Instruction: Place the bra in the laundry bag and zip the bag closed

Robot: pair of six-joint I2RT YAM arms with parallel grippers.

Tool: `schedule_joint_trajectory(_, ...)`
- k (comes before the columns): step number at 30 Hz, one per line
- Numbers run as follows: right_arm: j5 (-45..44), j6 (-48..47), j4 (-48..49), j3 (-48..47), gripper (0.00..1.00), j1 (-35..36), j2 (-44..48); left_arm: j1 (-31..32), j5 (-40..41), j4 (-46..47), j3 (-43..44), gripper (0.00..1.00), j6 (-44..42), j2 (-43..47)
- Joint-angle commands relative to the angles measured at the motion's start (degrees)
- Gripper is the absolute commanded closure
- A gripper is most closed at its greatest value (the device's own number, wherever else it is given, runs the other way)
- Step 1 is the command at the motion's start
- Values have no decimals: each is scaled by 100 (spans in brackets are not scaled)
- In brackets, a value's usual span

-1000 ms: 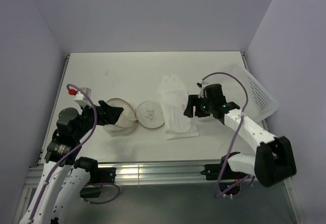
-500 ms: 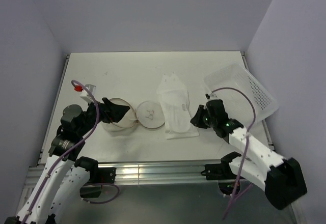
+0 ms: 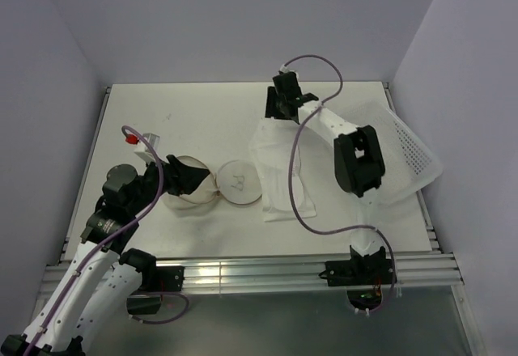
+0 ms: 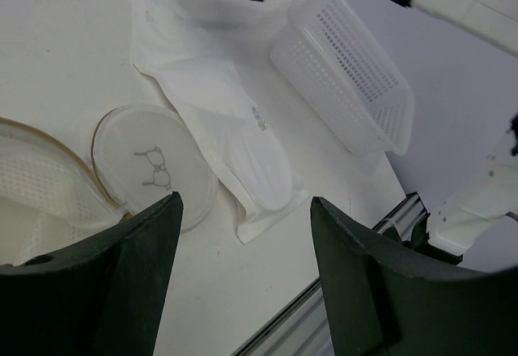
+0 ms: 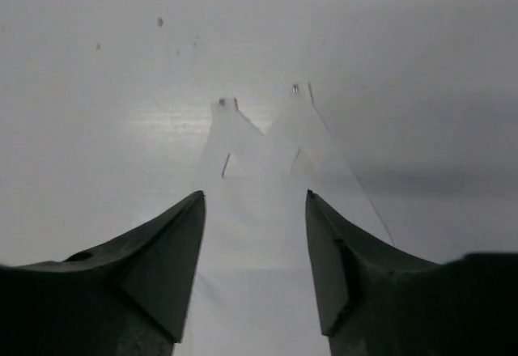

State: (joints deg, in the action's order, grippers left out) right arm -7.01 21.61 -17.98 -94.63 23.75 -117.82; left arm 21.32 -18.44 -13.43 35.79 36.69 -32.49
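The laundry bag lies open on the table, its mesh-lined body [image 3: 193,184] at the left and its round lid [image 3: 239,182] with the black eyeglasses mark folded out to the right. It also shows in the left wrist view [image 4: 154,166]. The off-white bra [image 3: 279,174] lies flat just right of the lid, running from far to near; it also shows in the left wrist view [image 4: 235,129]. My left gripper [image 3: 182,178] is open and empty over the bag's left side [image 4: 244,201]. My right gripper [image 3: 279,112] is open and empty above the bra's far strap end [image 5: 253,194]; the bra [image 5: 267,141] lies below its fingers.
A white perforated plastic tray [image 3: 405,150] sits tilted at the table's right edge, and shows in the left wrist view [image 4: 348,73]. The right arm's cable loops over the bra. Walls close in at the back and both sides.
My right arm has swung from beside the bra's near right side up to its far end. My left gripper has shifted slightly right, toward the open bag.
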Motion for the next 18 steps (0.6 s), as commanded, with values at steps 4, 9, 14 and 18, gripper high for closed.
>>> schedule_joint_trajectory(4, -468, -253, -1532, -2576, 30, -133, -1794, 65, -81, 350, -116, 30, -4, 102)
schedule_joint_trajectory(9, -486, -218, -2165, -3771, 32, -169, -2587, 83, -125, 385, -134, 30, 49, 103)
schedule_joint_trajectory(14, -434, -130, -2288, -3764, 42, -195, -2834, 83, -169, 447, -186, 30, 111, 173)
schedule_joint_trajectory(18, -249, -87, -2403, -3608, 56, -204, -2948, 83, -152, 429, -160, 30, 119, 226)
